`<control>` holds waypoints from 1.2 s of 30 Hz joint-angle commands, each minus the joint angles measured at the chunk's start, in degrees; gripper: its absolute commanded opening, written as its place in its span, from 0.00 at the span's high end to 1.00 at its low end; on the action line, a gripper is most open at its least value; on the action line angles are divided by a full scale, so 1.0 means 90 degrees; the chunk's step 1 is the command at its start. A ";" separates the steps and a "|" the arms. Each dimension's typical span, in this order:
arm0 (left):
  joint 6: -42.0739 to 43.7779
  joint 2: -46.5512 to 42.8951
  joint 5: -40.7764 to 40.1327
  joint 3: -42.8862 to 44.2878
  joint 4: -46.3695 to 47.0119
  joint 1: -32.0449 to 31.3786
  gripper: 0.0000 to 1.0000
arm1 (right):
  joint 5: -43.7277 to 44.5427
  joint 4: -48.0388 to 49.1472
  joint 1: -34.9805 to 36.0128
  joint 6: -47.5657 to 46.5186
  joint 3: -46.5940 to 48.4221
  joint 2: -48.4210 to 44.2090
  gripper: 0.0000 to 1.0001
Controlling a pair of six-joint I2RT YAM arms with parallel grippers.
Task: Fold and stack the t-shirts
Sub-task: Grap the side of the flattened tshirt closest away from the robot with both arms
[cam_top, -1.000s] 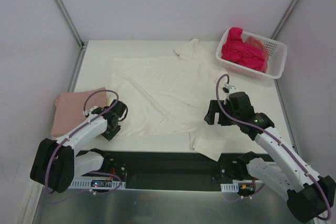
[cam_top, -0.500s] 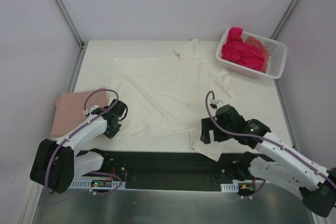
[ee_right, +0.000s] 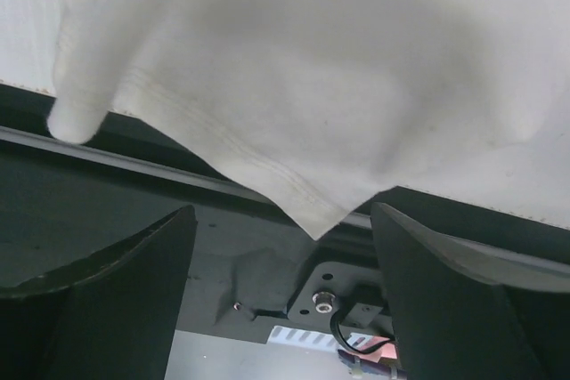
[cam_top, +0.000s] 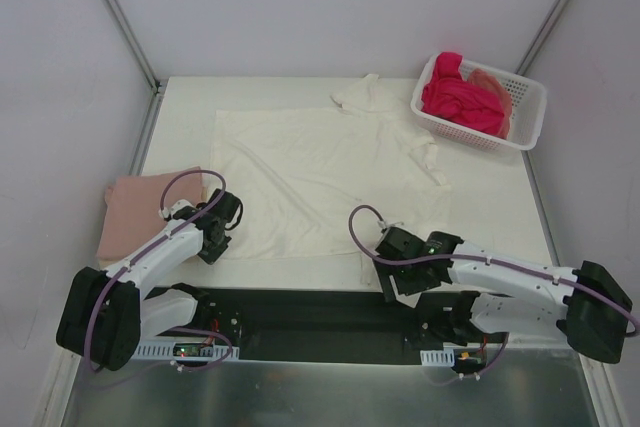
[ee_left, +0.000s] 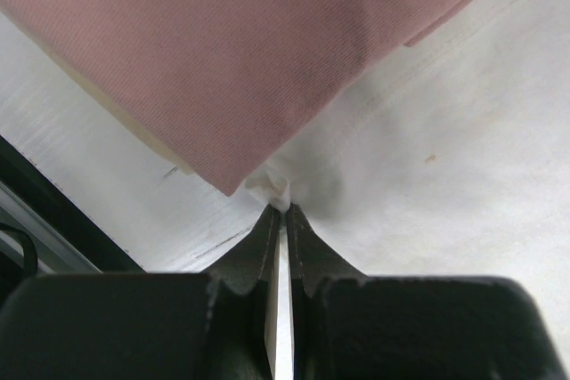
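The cream-white t-shirt lies spread flat across the middle of the table, one sleeve bunched at its 1 o'clock corner and another drooping over the near edge at 5 o'clock. At the shirt's 7 o'clock corner the left gripper has its jaws pressed nearly together, pinching a small tuft of the cream hem. Touching that corner, at 8 o'clock, is the dusty pink t-shirt, folded into a rectangle. The right gripper sits low at the 5 o'clock sleeve, jaws spread wide and gripping nothing, the sleeve's pointed corner hanging between them. At 2 o'clock a white basket holds the magenta t-shirt and the peach t-shirt.
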 commanded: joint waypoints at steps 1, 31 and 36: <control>0.0079 -0.0144 -0.0185 -0.0018 -0.0045 -0.0023 1.00 | -0.0121 0.0671 0.0017 0.0089 0.0055 0.0539 0.18; -0.0546 -0.3169 -0.0127 -0.0613 -0.0933 -0.0023 1.00 | -0.0326 -0.0627 0.1032 0.1095 0.0142 0.0229 1.00; -0.0487 -0.3445 -0.0029 -0.0653 -0.1177 -0.0023 1.00 | -0.0396 -0.0801 0.1248 0.1221 0.0240 0.0210 1.00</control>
